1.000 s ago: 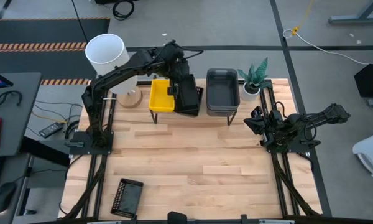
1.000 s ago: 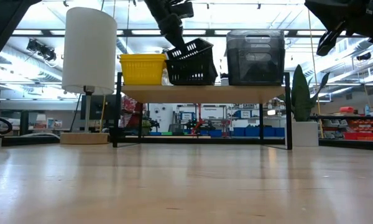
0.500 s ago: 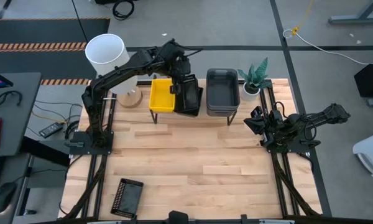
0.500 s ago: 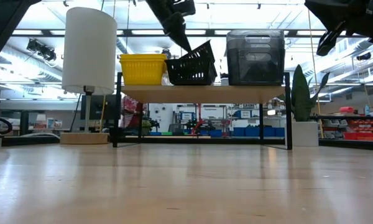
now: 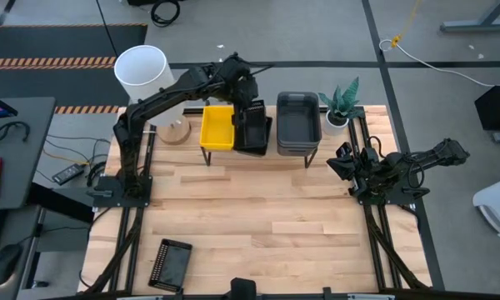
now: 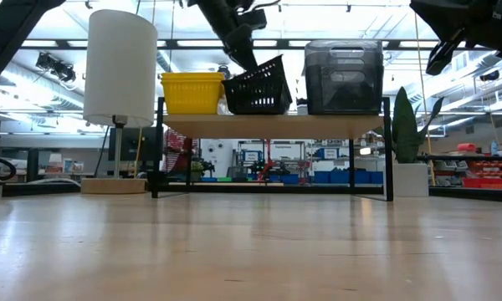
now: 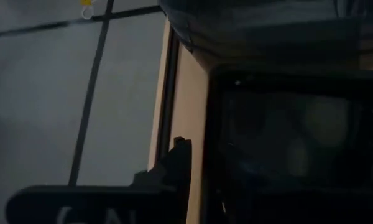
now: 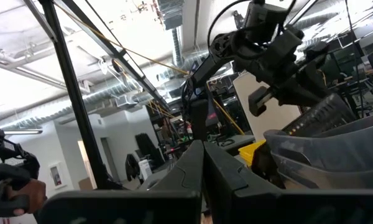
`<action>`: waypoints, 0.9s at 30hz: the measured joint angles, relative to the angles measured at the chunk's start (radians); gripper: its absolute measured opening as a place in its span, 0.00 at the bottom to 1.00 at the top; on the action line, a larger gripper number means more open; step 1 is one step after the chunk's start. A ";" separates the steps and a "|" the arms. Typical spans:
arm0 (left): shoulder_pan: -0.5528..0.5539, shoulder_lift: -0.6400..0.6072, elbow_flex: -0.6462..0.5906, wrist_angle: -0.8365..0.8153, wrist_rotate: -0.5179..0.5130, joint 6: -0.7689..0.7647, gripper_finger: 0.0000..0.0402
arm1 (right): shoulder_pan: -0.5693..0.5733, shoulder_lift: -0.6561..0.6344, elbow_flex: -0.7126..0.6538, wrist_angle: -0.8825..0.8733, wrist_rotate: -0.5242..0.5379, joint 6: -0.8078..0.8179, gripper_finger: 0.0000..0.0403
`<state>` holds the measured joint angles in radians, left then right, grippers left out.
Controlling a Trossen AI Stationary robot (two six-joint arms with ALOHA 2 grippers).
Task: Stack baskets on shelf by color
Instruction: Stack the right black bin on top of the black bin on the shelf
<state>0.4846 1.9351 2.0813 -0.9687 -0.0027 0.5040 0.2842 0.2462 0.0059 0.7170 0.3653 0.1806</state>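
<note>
**Left claw at the tilted black basket on the shelf**

The shelf [image 5: 258,154] stands at the far side of the counter [image 5: 258,217], and every place here is given relative to it. On its plank top sit three stacks: yellow baskets [image 5: 217,127] at the end nearest the white lamp [image 5: 142,71], black baskets [image 5: 254,129] in the middle, grey baskets [image 5: 298,122] at the end nearest the potted plant [image 5: 342,104]. One more black basket [image 5: 171,264] lies well apart from the shelf, at the counter's near edge.

In the low view the top black basket [image 6: 255,85] leans, its side toward the grey stack raised higher than its side toward the yellow stack. The left claw [image 6: 243,46] hangs just above that lower side; whether its fingers grip the rim or stand free of it cannot be told. The right claw [image 5: 343,162] waits closed and empty off the shelf's plant end.

To do this step well, the basket probably needs settling flat into the one beneath it: press or nudge the raised side down gently, keeping it clear of the neighbouring stacks, then lift straight up so the claw does not drag the stack along.
</note>
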 joint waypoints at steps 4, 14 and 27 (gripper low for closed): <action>0.001 0.015 0.000 0.026 -0.001 0.029 0.16 | 0.000 0.000 0.000 0.000 0.000 0.000 0.04; 0.011 0.019 0.000 0.017 0.066 0.149 0.05 | 0.000 0.000 0.000 0.000 0.001 0.000 0.04; 0.017 0.019 0.000 -0.015 0.059 0.004 0.23 | 0.000 0.000 0.000 0.000 0.000 0.000 0.04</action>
<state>0.5018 1.9541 2.0811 -0.9834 0.0562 0.5077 0.2843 0.2462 0.0059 0.7166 0.3656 0.1806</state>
